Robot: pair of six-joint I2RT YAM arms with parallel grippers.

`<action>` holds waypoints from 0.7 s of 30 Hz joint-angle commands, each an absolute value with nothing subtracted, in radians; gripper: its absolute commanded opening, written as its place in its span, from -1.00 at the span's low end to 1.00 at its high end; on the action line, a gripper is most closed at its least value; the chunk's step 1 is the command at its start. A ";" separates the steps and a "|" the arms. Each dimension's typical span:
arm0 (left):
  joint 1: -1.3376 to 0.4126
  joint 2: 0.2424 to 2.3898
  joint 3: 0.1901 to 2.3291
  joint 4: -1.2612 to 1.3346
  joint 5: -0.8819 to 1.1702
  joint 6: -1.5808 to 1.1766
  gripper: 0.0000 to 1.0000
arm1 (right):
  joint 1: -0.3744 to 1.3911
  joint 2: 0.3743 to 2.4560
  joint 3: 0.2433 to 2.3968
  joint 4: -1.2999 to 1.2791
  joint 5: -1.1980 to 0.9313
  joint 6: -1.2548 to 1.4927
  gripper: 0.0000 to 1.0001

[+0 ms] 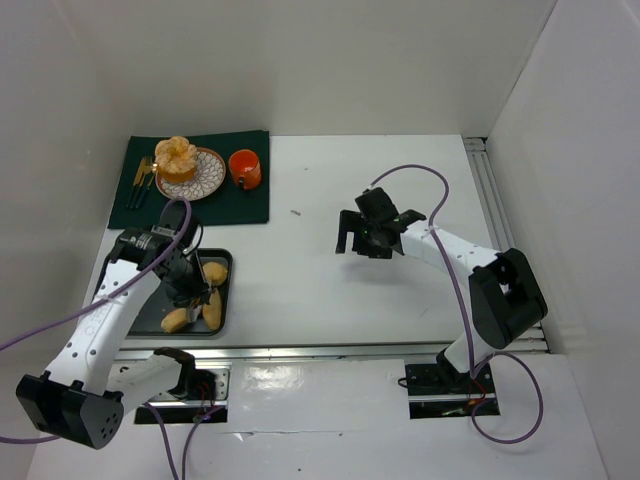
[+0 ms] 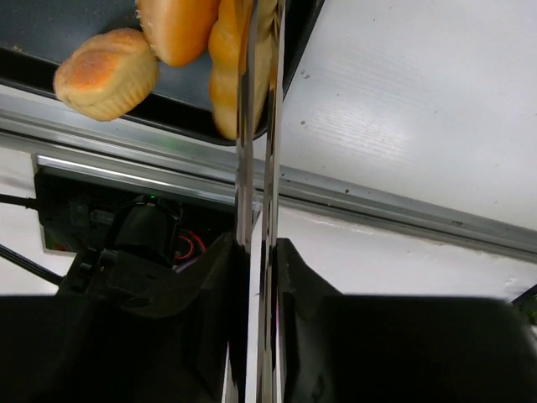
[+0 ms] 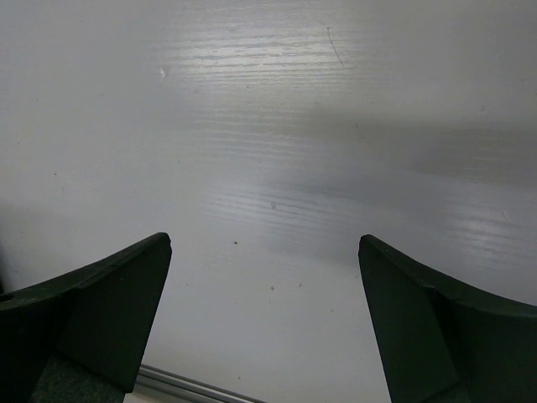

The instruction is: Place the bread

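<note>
Several golden bread rolls lie in a dark tray (image 1: 170,300) at the near left: one at the back (image 1: 215,271) and two at the front (image 1: 176,320), (image 1: 211,312). More bread (image 1: 177,153) is piled on a patterned plate (image 1: 207,177). My left gripper (image 1: 188,283) hangs over the tray, shut on metal tongs (image 2: 258,168). The tong blades stand close together, and their tips reach onto an oval roll (image 2: 223,84) at the tray's near corner. A round roll (image 2: 107,73) and another roll (image 2: 178,25) lie beside it. My right gripper (image 1: 366,236) hovers open over bare table.
A dark green mat (image 1: 240,205) at the back left carries the plate, an orange cup (image 1: 245,168) and gold cutlery (image 1: 140,180). A metal rail (image 2: 403,214) runs along the table's near edge beside the tray. White walls enclose the table.
</note>
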State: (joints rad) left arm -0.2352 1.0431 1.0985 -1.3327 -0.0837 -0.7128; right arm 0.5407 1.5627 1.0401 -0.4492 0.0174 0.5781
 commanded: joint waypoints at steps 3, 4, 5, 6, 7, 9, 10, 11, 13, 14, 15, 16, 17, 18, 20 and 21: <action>-0.239 1.028 1.169 -1.361 -0.061 -0.709 -0.71 | 0.551 1.566 1.062 -0.419 0.014 0.566 1.00; -0.239 1.028 1.214 -1.361 -0.052 -0.695 -0.77 | 0.551 1.566 1.062 -0.419 0.003 0.566 1.00; -0.239 1.038 1.235 -1.361 -0.040 -0.684 -0.81 | 0.551 1.566 1.062 -0.419 0.003 0.566 1.00; -0.239 1.039 1.252 -1.361 -0.040 -0.684 -0.81 | 0.551 1.566 1.062 -0.410 0.003 0.566 1.00; -0.239 1.049 1.265 -1.361 -0.040 -0.684 -0.86 | 0.551 1.566 1.062 -0.410 -0.006 0.566 1.00; -0.239 1.066 1.304 -1.361 -0.029 -0.673 -0.92 | 0.551 1.577 1.071 -0.399 -0.006 0.566 1.00; -0.239 1.078 1.318 -1.361 -0.029 -0.673 -0.95 | 0.551 1.577 1.071 -0.399 -0.006 0.566 1.00; -0.239 1.110 1.357 -1.361 -0.058 -0.673 -0.98 | 0.560 1.577 1.071 -0.399 -0.006 0.566 1.00; -0.239 1.149 1.416 -1.361 -0.099 -0.673 -1.00 | 0.560 1.586 1.080 -0.408 -0.006 0.557 1.00; -0.239 1.172 1.481 -1.361 -0.135 -0.673 -1.00 | 0.560 1.586 1.080 -0.408 -0.006 0.557 1.00; -0.239 1.214 1.517 -1.361 -0.149 -0.673 -1.00 | 0.560 1.586 1.080 -0.408 -0.006 0.557 1.00; -0.239 1.235 1.578 -1.361 -0.159 -0.673 -1.00 | 0.560 1.586 1.080 -0.408 -0.006 0.557 1.00; -0.230 1.256 1.607 -1.361 -0.173 -0.658 -1.00 | 0.560 1.586 1.080 -0.408 -0.006 0.557 1.00; -0.230 1.296 1.635 -1.348 -0.185 -0.647 -1.00 | 0.560 1.586 1.080 -0.408 0.006 0.557 1.00; -0.221 1.337 1.705 -1.295 -0.209 -0.626 -1.00 | 0.560 1.595 1.080 -0.408 0.006 0.557 1.00; -0.207 1.356 1.724 -1.269 -0.225 -0.626 -1.00 | 0.560 1.595 1.080 -0.408 0.006 0.557 1.00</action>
